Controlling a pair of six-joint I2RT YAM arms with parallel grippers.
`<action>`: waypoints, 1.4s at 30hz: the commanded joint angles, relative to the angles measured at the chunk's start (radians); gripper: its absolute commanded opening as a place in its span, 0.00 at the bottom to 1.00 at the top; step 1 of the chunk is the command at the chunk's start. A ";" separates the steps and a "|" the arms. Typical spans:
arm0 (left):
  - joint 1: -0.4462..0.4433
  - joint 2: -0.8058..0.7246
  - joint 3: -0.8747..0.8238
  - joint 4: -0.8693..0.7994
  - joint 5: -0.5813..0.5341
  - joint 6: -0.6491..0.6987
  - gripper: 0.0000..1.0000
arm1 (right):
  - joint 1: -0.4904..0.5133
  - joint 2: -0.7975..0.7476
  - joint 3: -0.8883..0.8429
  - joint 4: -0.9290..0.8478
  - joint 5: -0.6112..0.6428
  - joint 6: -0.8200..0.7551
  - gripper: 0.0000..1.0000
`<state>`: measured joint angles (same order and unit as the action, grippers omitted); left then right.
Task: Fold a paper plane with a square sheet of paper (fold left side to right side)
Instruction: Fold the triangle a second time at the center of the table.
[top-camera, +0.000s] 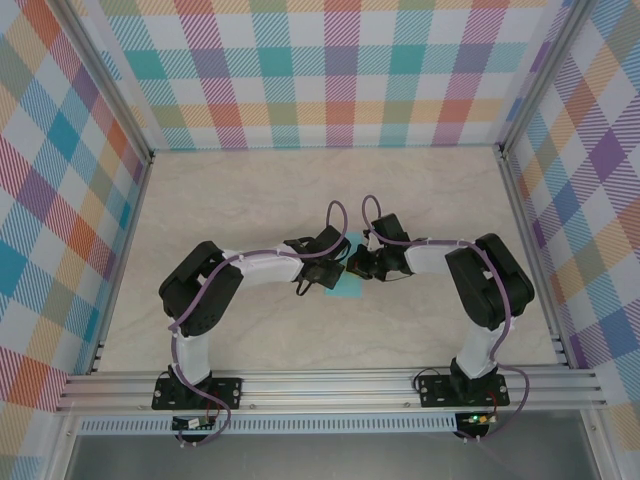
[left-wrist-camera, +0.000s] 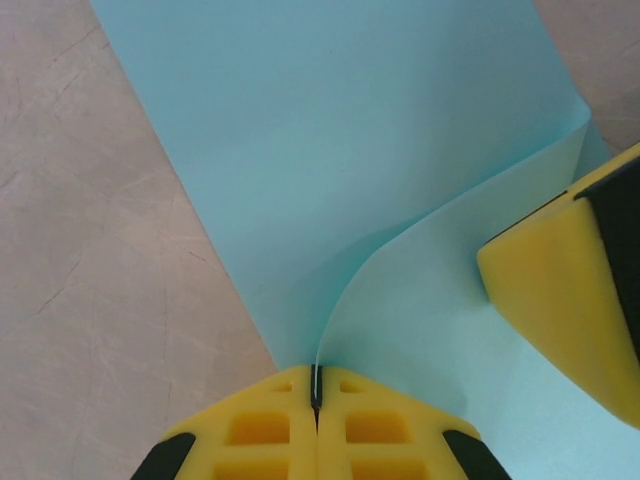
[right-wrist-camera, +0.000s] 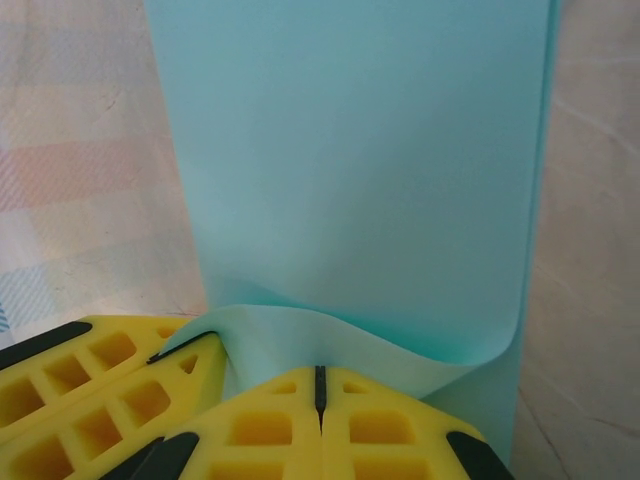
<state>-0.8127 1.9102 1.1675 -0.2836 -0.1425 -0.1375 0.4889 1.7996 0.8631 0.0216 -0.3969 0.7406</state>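
Observation:
The square sheet of paper (top-camera: 347, 284) is turquoise and lies on the table between the two arms, with one side lifted and curling over the rest. My left gripper (left-wrist-camera: 317, 386) is shut on the edge of that lifted flap (left-wrist-camera: 440, 300); a thin line of paper shows between its fingertips. From the right wrist camera, the left gripper (right-wrist-camera: 185, 345) holds the flap's corner at lower left. My right gripper (right-wrist-camera: 320, 385) is shut, with its tips against the curled flap (right-wrist-camera: 330, 335) and nothing visible in its slot. One of its yellow fingers (left-wrist-camera: 560, 290) rests on the flap.
The pale marbled table (top-camera: 250, 200) spreads around the paper. Plaid walls (top-camera: 330, 70) close in the back and both sides. An aluminium rail (top-camera: 330, 385) runs along the near edge, where the two arm bases are bolted.

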 joint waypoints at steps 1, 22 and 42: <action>0.015 0.005 -0.025 -0.051 -0.007 0.012 0.00 | 0.006 0.011 0.017 -0.058 0.030 -0.034 0.03; 0.026 -0.251 -0.040 -0.112 0.085 -0.005 0.32 | 0.006 0.039 -0.004 -0.097 0.047 -0.060 0.02; 0.026 -0.135 -0.123 -0.003 0.383 -0.076 0.26 | 0.005 0.027 0.009 -0.120 0.049 -0.072 0.02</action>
<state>-0.7994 1.7580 1.0637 -0.3008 0.2214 -0.1982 0.4900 1.8050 0.8719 -0.0074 -0.3824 0.6933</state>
